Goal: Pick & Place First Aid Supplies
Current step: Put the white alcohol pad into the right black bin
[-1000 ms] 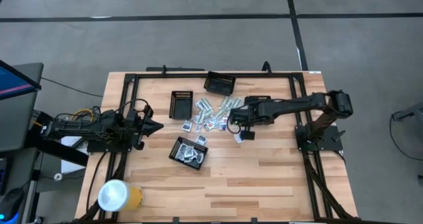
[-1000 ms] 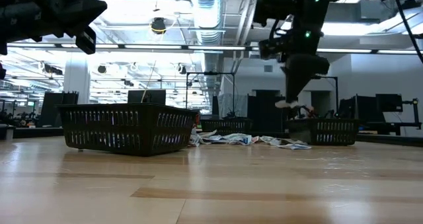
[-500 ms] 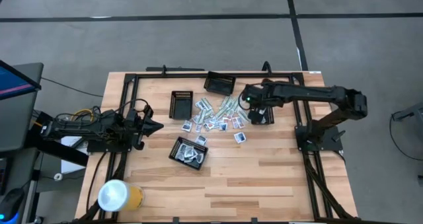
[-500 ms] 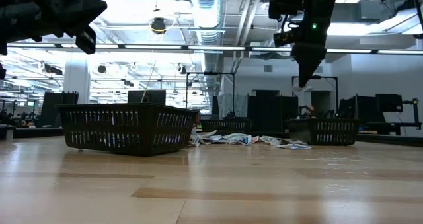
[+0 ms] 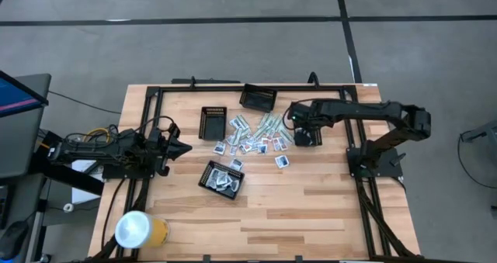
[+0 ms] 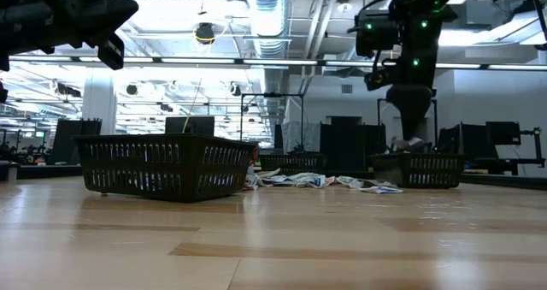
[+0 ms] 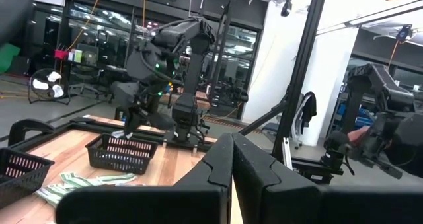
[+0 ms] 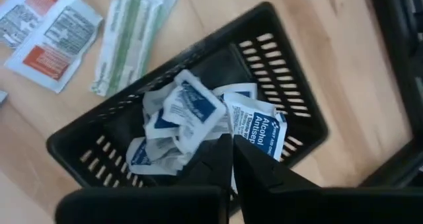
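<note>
My right gripper (image 5: 304,131) hangs fingers-down over the black mesh tray (image 8: 73,151) at the right end of the pile. It is shut on a blue-and-white packet (image 8: 258,128). More blue-and-white packets (image 8: 188,108) lie in that tray. The loose first aid supplies (image 5: 252,135) lie flat mid-table: red-marked sachets (image 8: 46,32) and a green-white strip (image 8: 129,32). One packet (image 5: 281,160) lies apart, nearer the front. My left gripper (image 5: 186,147) waits at the table's left, shut and with nothing in it (image 7: 231,141). My right gripper pinches the blue-and-white packet between its two fingers at the packet's edge (image 8: 243,128). The fingers hide the exact spot. They come from above, pointing steeply down. The packet hangs at the fingertips (image 6: 405,142), just above the tray's rim and the packets inside.
Three more black mesh trays stand about the pile: one left of it (image 5: 213,123), one at the far side (image 5: 258,98), one nearer the front with packets in it (image 5: 222,178). A yellow cup (image 5: 140,230) sits at the near left corner. Black frame rails (image 5: 233,88) edge the table.
My right gripper has gone from the pile's near right side toward the table's far right, to above the right tray. It rose on the way, then sank toward the tray in the last half second. Its wrist has rolled somewhat.
</note>
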Controlling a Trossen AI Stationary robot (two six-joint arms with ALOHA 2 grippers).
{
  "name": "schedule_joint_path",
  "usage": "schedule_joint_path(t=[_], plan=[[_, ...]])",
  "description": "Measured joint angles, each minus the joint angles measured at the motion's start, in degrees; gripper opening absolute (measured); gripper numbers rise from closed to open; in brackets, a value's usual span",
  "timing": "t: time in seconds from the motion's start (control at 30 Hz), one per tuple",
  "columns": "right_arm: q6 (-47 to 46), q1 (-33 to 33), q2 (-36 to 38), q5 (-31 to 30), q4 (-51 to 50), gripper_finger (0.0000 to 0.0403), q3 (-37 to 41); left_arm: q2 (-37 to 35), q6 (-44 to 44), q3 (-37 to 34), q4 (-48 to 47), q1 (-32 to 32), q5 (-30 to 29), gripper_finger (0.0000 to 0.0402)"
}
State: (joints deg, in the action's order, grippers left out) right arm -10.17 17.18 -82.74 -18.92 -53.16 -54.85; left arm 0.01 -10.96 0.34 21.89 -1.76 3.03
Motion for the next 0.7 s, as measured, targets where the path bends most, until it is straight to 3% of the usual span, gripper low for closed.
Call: schedule_joint_path(t=[0.43,0.7], plan=[[-1.0,-3.7,0.0,-0.5,2.8,0.0059,1.2,0.0,0.0,0.0,0.0,0.0,0.0,0.0008],[-1.5,-5.8,0.0,-0.5,4.4,0.0063,1.2,0.0,0.0,0.0,0.1,0.0,0.0,0.0008]])
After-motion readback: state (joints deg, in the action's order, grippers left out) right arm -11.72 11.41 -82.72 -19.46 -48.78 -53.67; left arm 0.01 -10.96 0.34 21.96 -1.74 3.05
